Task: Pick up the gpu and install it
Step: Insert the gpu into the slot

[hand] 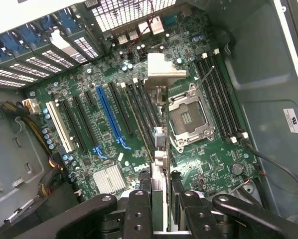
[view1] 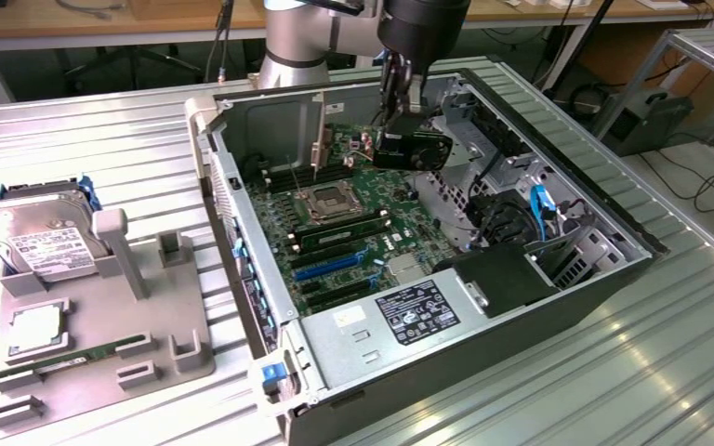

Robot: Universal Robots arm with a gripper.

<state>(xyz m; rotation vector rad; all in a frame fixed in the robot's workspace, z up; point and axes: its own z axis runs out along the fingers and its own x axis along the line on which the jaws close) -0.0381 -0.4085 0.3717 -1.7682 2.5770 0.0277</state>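
The gripper (view1: 397, 139) hangs inside the open computer case (view1: 605, 269), half-closed on the gpu (hand: 158, 164), held edge-down over the motherboard (view1: 345, 232), probably to line it up with a slot.

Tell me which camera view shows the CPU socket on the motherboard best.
The wrist view: it looks almost straight down on the CPU socket, so its metal frame and dark centre show fully. The exterior view shows the socket at a slant inside the open case.
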